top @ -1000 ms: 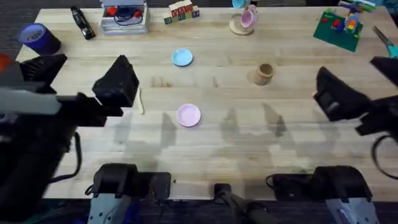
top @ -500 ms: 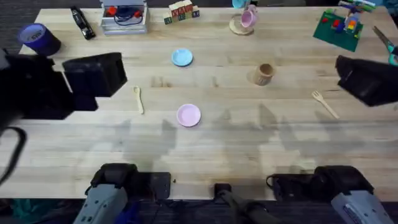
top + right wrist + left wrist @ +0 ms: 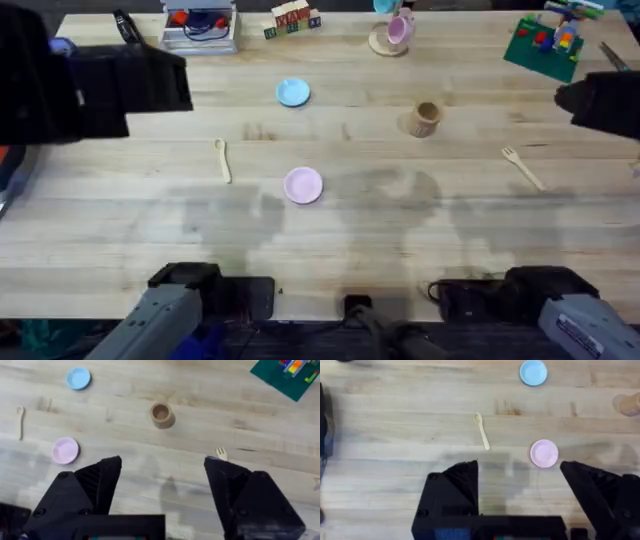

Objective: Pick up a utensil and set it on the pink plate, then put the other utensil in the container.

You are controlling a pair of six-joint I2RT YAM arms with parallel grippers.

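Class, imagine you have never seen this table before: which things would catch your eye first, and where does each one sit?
Two small round plates stand out on the pale wood: the pink plate near the table's middle and a light-blue plate beyond it. A wooden spoon lies left of the pink plate, a wooden fork far to the right, with the tan wooden cup between them, farther back. Both grippers, left and right, hang open above the table, holding nothing.

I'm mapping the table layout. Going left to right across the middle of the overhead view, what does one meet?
Spoon → pink plate → wooden cup → fork.
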